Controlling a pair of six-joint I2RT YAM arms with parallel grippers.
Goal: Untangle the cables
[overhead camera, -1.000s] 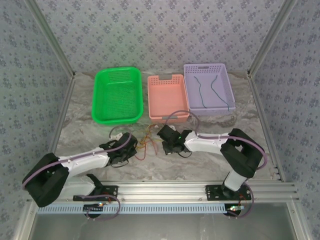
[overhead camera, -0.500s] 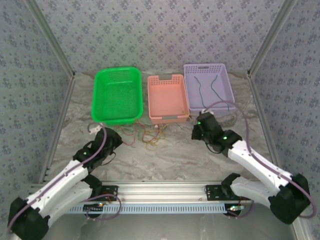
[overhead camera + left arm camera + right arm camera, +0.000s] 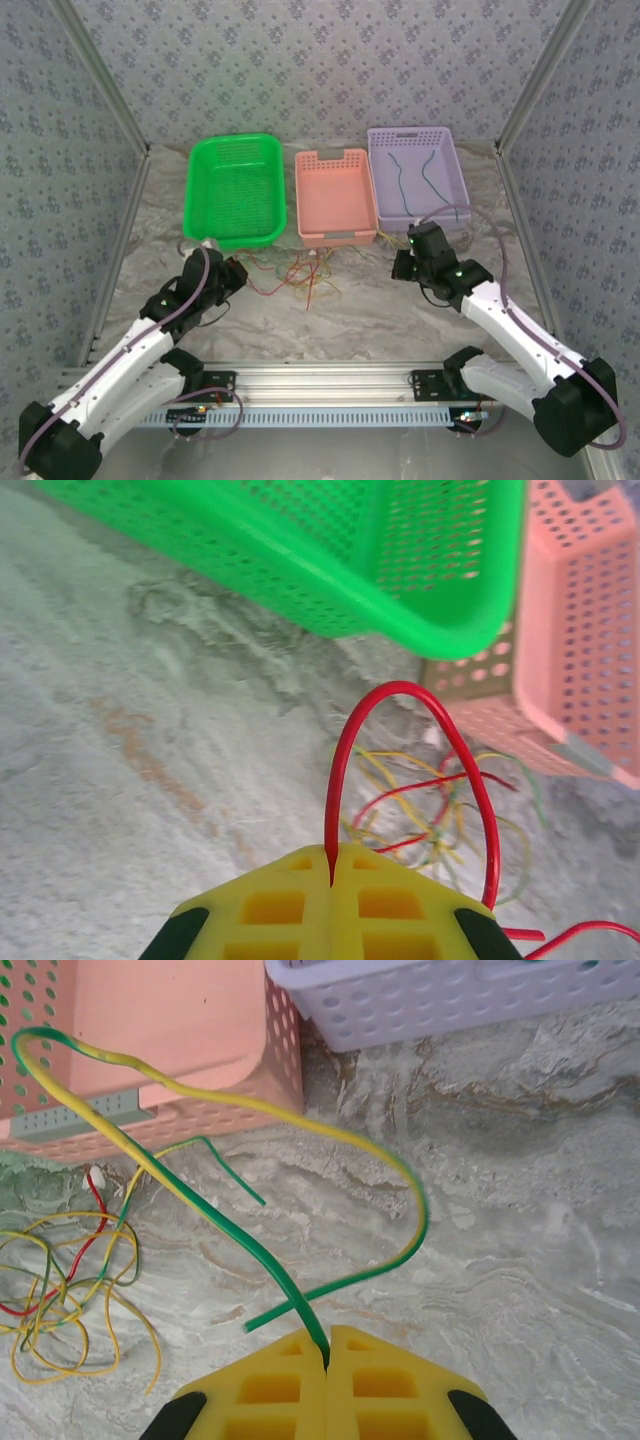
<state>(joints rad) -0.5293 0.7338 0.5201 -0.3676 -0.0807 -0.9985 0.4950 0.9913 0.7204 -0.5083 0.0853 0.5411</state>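
Overhead and wrist views. In the overhead view the tangle of cables lies on the marble table, just in front of the pink basket. The left claw sits at its 9 o'clock and the right claw at its 3 o'clock. Both claws are raised near the heap, each holding a cable. The green basket stands at 11 o'clock from the tangle. The purple basket stands at 1 o'clock and holds two dark cables lying apart.

The wrist views give us what the overhead view is too coarse to resolve. In the left wrist view we see the yellow pads pressed together, pinching a red cable. It rises from the seam toward 12 o'clock, arches over, and drops past the pads at 4 o'clock. The rest of the heap lies beyond the arch, at 1 o'clock from the claw.

In the right wrist view the pads are likewise closed, clamping a green-and-yellow cable. It climbs from the seam toward 10 o'clock and bends back in front of the pink basket. From there it sweeps round through 2 o'clock, and its green end hangs in the air just at 11 o'clock of the pads. Here the loose red, yellow and green strands lie at 9 o'clock.

Only the overhead view lets us place both claws and all three baskets together.
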